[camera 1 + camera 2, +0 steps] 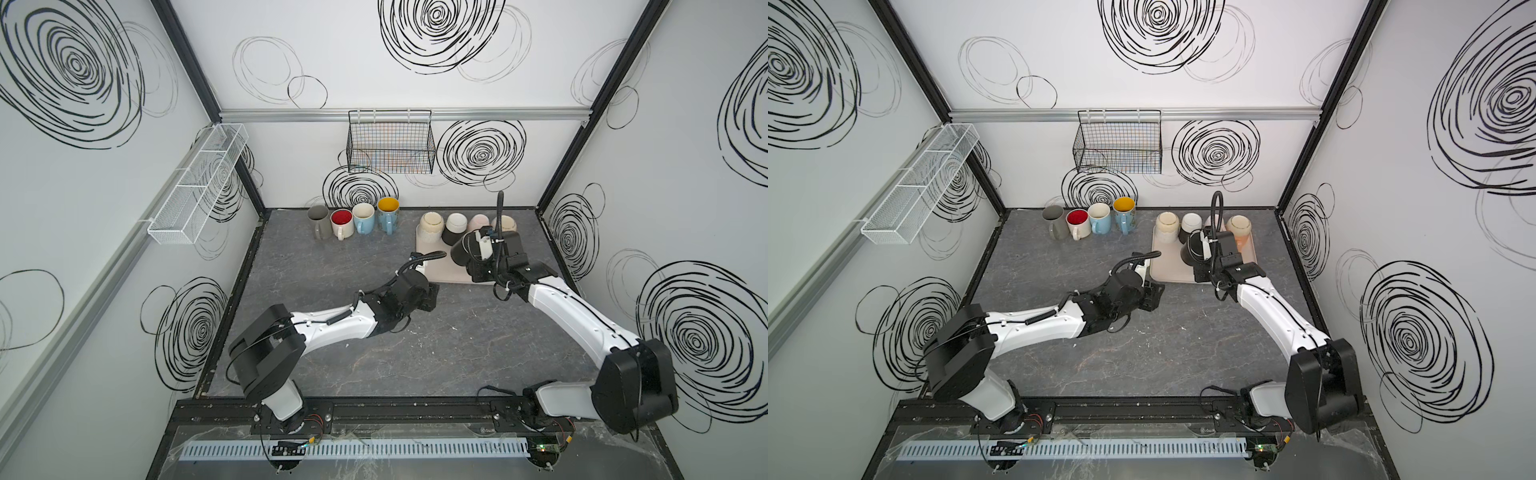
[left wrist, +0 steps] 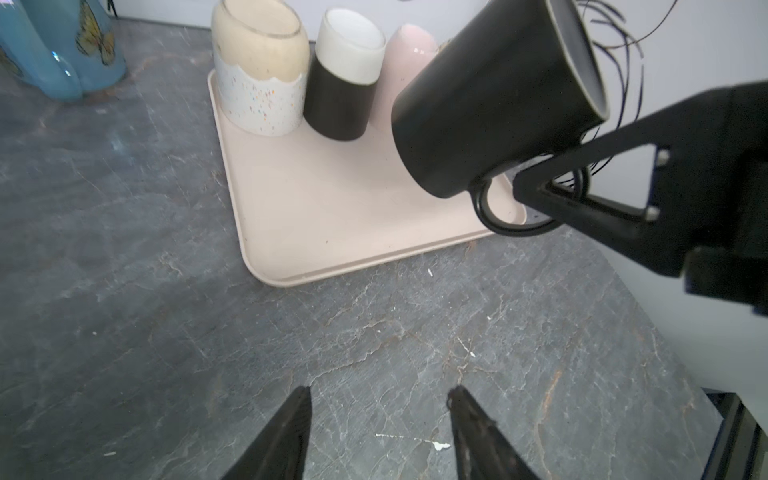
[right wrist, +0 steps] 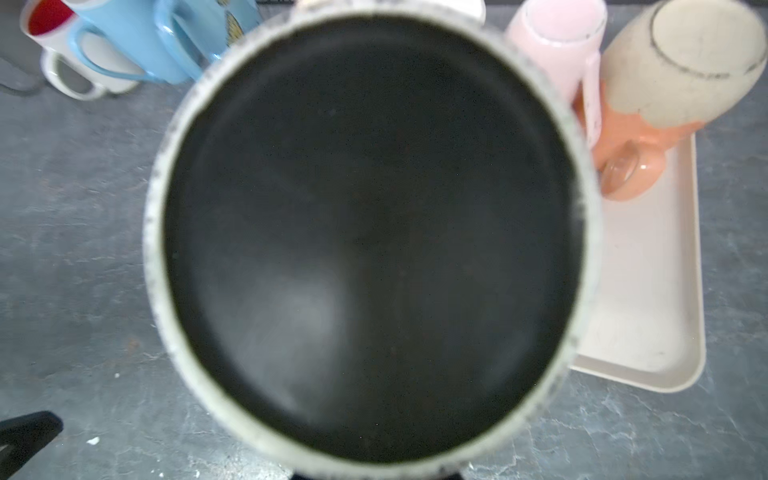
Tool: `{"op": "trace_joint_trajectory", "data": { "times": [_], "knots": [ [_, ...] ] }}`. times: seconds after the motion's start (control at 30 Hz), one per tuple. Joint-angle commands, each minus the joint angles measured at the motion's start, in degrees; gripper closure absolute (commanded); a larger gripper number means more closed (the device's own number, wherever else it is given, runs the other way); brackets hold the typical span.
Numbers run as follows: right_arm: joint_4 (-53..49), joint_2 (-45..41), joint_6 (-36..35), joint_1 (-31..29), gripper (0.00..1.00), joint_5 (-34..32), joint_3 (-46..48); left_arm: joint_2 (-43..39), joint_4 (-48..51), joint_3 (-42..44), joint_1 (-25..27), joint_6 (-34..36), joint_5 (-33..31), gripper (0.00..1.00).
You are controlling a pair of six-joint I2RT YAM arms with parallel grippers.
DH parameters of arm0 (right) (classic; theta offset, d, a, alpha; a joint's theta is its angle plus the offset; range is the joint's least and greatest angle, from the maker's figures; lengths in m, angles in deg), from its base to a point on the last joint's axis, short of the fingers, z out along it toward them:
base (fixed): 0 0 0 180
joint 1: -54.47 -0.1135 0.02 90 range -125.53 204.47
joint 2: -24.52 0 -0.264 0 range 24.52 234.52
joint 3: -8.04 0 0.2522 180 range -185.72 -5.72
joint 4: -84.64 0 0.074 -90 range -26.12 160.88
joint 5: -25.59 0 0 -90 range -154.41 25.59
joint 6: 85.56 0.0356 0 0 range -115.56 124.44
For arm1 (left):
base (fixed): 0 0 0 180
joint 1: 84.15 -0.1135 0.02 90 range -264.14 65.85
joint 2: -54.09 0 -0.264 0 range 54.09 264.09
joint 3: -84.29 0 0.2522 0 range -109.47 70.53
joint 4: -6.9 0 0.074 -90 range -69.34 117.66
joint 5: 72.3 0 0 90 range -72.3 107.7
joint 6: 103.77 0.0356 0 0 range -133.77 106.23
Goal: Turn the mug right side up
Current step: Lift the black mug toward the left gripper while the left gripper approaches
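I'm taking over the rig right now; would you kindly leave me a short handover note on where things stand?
Right tool: shut on the handle of the black mug, which is held in the air above the tray, tilted, base toward the right arm.
Left tool: open, empty, over the table by the tray's corner.
Done: four upright mugs stand at the back wall.
Left: finish turning the black mug and set it down; four inverted mugs wait on the tray.

Blk mug [image 2: 490, 104] matt ceramic; tray [image 2: 332, 224] smooth matt plastic; tabletop [image 2: 124, 291] stone-look w/ veins; pink mug [image 2: 409, 54] glossy.
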Motion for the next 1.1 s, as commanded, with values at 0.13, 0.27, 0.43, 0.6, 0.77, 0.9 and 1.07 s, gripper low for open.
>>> {"op": "trace_joint_trajectory", "data": {
  "times": [0.13,0.27,0.43,0.6,0.77,0.9,1.07],
  "knots": [
    [14.7,-10.3,-0.3,0.2,1.00,8.4,1.9,-9.9,-2.8,3.5,-0.7,6.1,-3.9,0.42],
    [16.6,-12.1,1.1,0.2,1.00,11.0,1.7,-13.1,-4.3,5.2,-1.2,8.8,-3.7,0.40],
    [20.6,-13.0,4.0,0.2,1.00,15.7,2.2,-16.5,-8.5,8.3,-2.2,9.6,-2.3,0.39],
    [26.3,-12.9,8.2,0.2,1.00,22.2,3.9,-19.1,-14.2,11.9,-4.6,7.6,1.3,0.37],
    [34.5,-13.0,13.5,0.2,1.00,27.4,6.6,-20.5,-21.1,15.1,-8.1,2.1,8.6,0.37],
    [37.6,-12.8,17.8,0.2,1.00,29.5,7.1,-20.4,-25.4,16.3,-8.9,1.1,12.7,0.36],
    [43.8,-12.2,24.9,0.2,1.00,32.9,8.5,-17.8,-35.7,17.4,-11.2,-4.3,21.2,0.36]
  ]
}}
